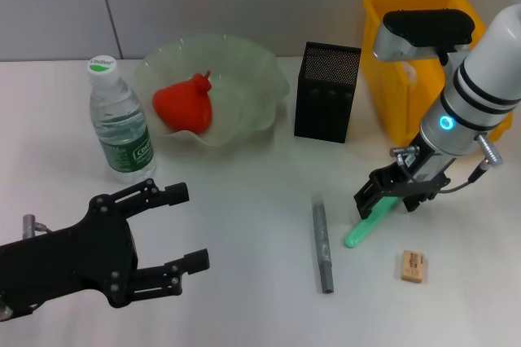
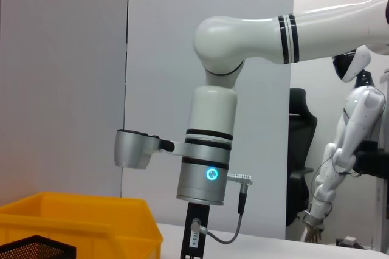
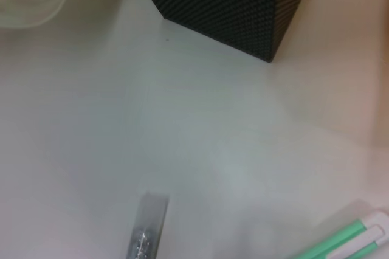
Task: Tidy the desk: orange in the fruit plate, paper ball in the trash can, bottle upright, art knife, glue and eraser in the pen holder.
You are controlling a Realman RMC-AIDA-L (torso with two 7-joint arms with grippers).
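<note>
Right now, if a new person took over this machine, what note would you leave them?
Left end effector: open, idle above the near left of the table, holding nothing.
Right end effector: down on the mint-green glue stick, whose far end sits between its fingers; it is not clamped.
Done: red-orange lumpy orange in the pale green wavy fruit plate; clear water bottle upright.
Left: glue stick, grey art knife and tan eraser go into the black mesh pen holder.
No paper ball visible; the yellow trash can stands behind.
</note>
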